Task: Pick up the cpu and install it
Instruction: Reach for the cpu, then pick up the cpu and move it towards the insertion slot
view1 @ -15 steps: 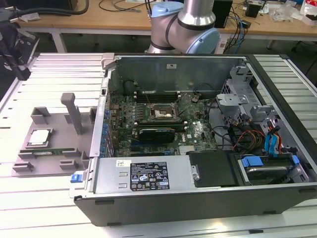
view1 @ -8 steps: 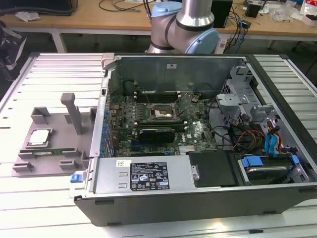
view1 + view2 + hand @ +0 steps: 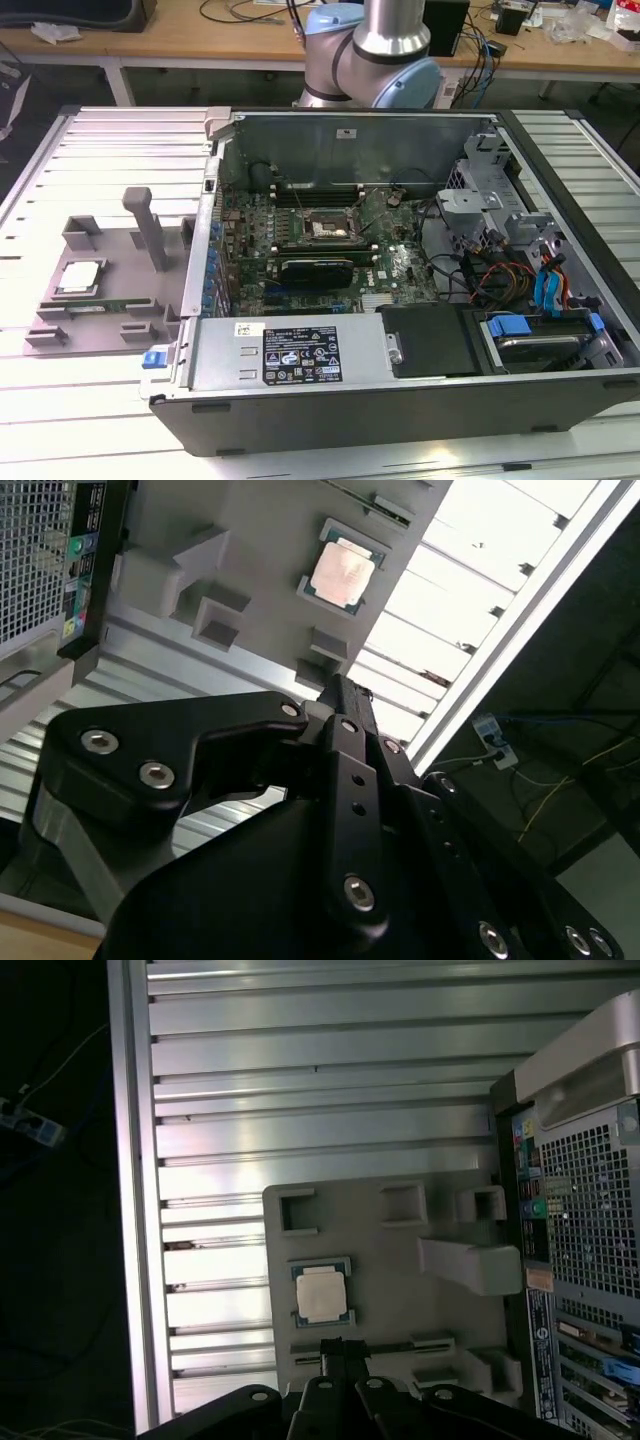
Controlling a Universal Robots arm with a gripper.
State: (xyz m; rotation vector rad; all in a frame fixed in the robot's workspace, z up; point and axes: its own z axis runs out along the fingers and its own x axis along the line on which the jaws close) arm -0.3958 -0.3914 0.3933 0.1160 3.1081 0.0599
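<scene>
- The slatted metal table (image 3: 110,140) carried an open computer case (image 3: 300,400) with its motherboard (image 3: 395,265) exposed.
- A grey holder tray (image 3: 125,255) lay just beside the case, on the exterior view's left.
- In the first wrist view the gripper (image 3: 335,1344) pointed down toward the tray, its fingers (image 3: 328,1355) pressed together and holding nothing.
- The cpu (image 3: 80,277) sat flat in a tray recess, metal top up, apart from the fingers.
</scene>
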